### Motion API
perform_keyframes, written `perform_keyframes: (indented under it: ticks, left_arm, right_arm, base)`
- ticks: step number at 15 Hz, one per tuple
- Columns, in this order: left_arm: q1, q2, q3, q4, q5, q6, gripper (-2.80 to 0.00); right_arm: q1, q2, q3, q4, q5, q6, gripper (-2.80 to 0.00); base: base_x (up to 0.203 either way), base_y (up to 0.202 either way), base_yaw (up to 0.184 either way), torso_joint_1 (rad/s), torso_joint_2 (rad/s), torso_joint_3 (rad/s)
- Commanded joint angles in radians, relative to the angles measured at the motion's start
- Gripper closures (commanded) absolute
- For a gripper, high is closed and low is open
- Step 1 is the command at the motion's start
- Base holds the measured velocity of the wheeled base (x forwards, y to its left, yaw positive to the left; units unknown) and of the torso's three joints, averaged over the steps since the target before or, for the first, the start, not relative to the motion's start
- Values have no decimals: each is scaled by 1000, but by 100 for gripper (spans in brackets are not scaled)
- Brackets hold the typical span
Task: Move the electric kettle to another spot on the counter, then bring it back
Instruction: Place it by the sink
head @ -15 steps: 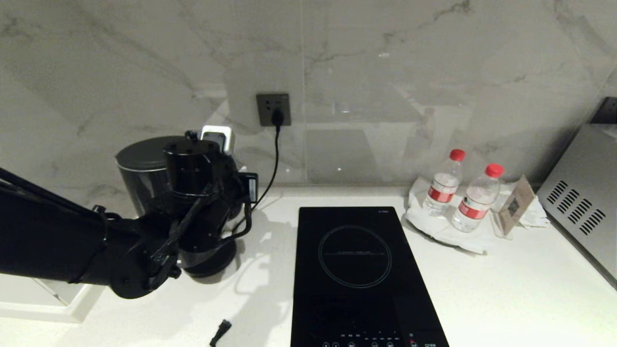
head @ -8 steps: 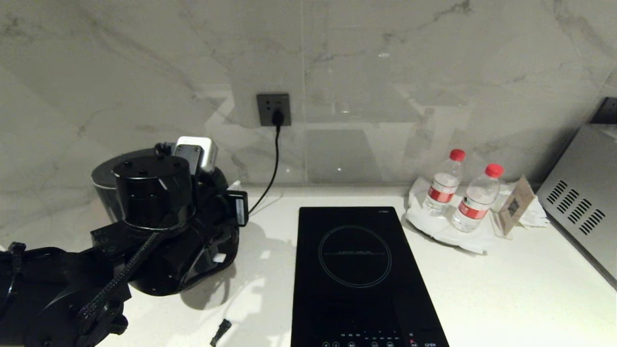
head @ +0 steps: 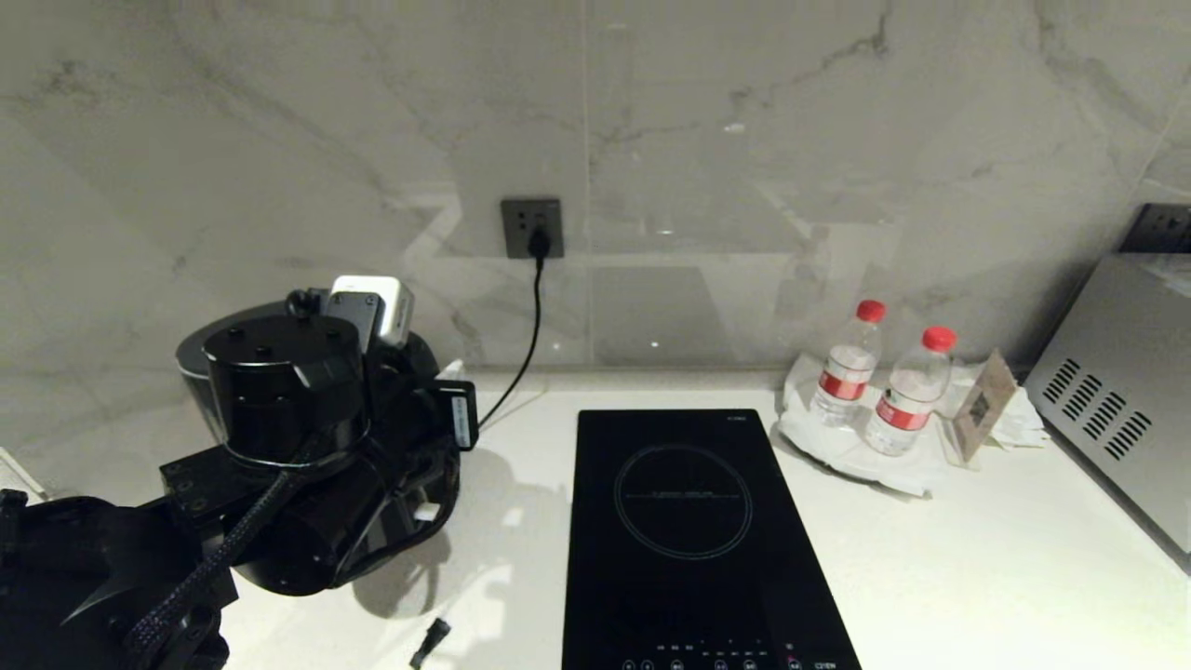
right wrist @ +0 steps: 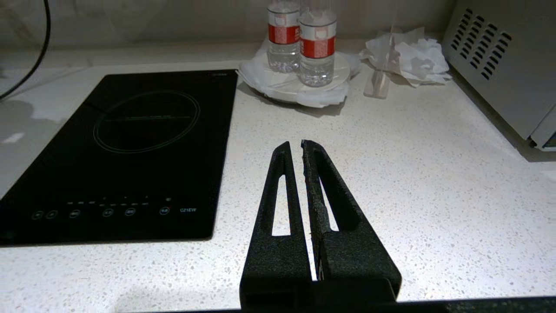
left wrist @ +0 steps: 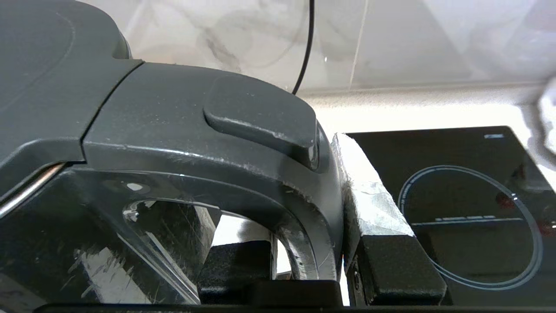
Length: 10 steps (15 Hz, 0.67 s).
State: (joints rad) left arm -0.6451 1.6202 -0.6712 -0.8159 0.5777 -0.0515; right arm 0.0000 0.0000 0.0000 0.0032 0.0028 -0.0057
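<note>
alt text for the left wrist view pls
Close up, the left gripper is clamped on the electric kettle by its black loop handle. Beyond lie the black cooktop, the white counter and a marble wall with a hanging cord.

A kitchen. A white speckled bench point(head: 977, 558) runs under a marble-look wall point(head: 744, 112), with a black glass cooktop point(head: 689, 530) set in at six o'clock. At twelve o'clock a wall socket point(head: 532, 226) holds a black plug. At three o'clock stands a steel microwave point(head: 1117, 400), with two water bottles point(head: 875, 381) at two o'clock.
</note>
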Motion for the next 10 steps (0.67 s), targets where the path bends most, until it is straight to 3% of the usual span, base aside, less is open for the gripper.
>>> perform_keyframes:
  ticks: [1,6,10]
  left_arm:
    - [-5,-1,4,-5,5,-1,0]
    - [-7,-13,25,-8,5,-1,0]
    - [-24,-49,66,-8,4,-12,0]
  right_arm:
    - [0,0,0,0,0,0,0]
    - [0,0,0,0,0,0,0]
    - [0,0,0,0,0,0,0]
  base:
    - [0,0,0,5,2,190]
    - [0,0,0,4,2,177]
    - [0,0,0,1,1,26]
